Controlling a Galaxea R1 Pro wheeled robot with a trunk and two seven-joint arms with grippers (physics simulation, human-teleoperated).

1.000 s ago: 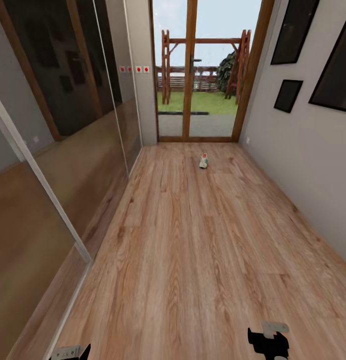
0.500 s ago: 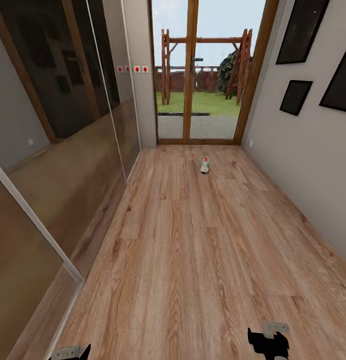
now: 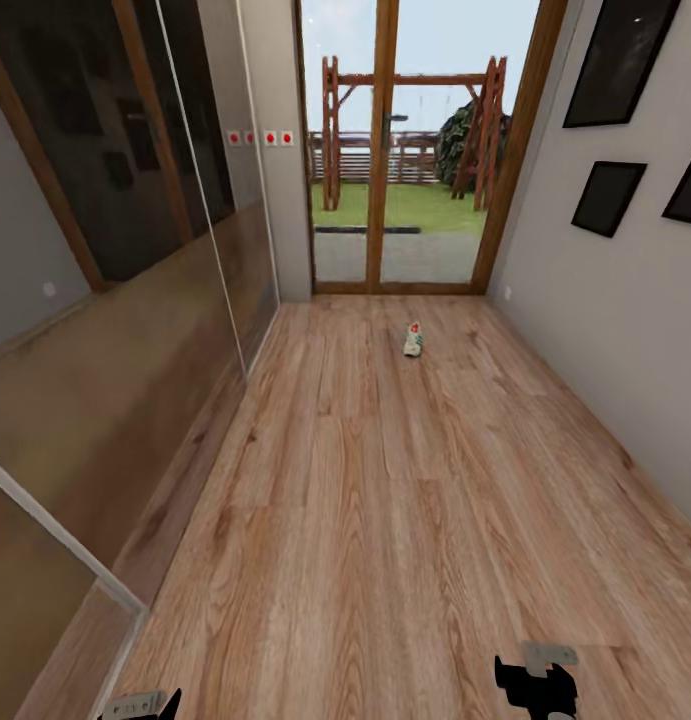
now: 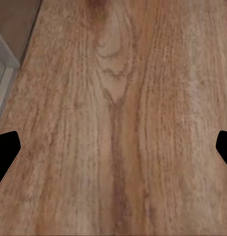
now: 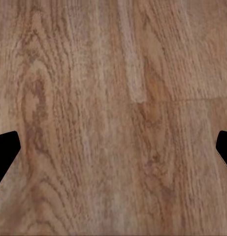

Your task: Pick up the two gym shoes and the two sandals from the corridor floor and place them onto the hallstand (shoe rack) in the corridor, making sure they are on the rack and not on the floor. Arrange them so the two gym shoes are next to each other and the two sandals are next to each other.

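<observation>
Left gripper (image 4: 113, 147): jaws spread wide, nothing between, over bare corridor floor (image 3: 385, 520).
Right gripper (image 5: 113, 152): likewise parted and empty.
Gym shoe (image 3: 413, 340): alone on the floor far ahead, near the glass door (image 3: 385, 150).
Change: the whole view has shifted and the shoe sits lower, so the base is rolling toward it.
Meaning: approach under way; no pickup yet.
</observation>
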